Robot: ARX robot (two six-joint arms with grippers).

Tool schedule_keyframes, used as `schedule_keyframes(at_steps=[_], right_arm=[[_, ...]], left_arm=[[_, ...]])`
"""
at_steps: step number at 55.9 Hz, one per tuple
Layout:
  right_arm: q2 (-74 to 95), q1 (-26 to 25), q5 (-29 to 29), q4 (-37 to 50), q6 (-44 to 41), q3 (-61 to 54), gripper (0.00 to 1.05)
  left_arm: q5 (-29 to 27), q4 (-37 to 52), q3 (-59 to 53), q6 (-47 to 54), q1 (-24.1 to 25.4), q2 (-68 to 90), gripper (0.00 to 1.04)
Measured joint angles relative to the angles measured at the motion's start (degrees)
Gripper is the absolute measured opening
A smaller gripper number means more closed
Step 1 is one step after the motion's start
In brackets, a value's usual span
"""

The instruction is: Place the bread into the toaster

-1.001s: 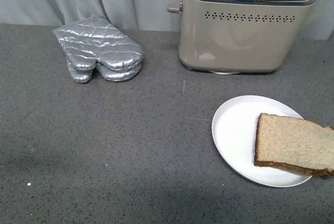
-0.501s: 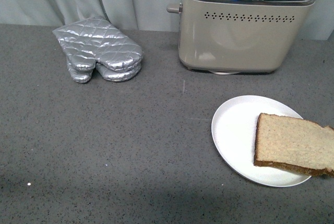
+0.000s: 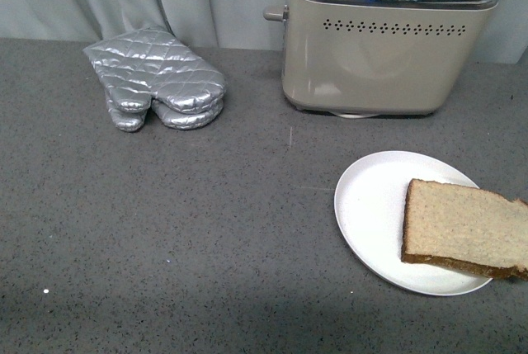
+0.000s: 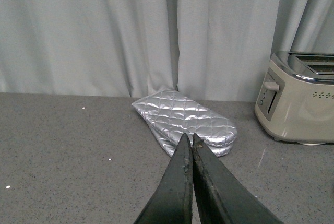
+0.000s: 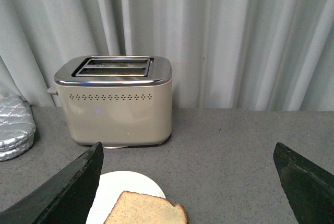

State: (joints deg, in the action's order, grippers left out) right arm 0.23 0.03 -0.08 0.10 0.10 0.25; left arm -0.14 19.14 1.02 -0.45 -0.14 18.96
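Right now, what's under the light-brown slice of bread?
A round white plate, which the light-brown bread slice overhangs on the right. The plate area beneath the slice is hidden.

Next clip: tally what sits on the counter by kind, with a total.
toaster: 1
plate: 1
bread: 1 slice, on the plate
silver mitts: 2, as far as the stacked edges show
Total: 5
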Motion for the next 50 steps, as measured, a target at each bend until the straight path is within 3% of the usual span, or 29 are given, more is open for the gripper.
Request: schedule_keyframes(at_steps=[31,38,50], right_arm=[[0.00,0.00,0.00,0.00,0.00,0.00,0.95],[0.00,0.00,0.00,0.00,0.00,0.00,0.95],[0.00,0.00,0.00,0.00,0.00,0.00,0.95]], left_arm=[[0.00,-8.90,0.00,0.00,0.00,-8.94,0.04],[0.13,-18.47,0.02,0.00,0.00,-16.92,0.04],[0.13,-18.99,0.02,-0.02,0.00,-18.62,0.05]])
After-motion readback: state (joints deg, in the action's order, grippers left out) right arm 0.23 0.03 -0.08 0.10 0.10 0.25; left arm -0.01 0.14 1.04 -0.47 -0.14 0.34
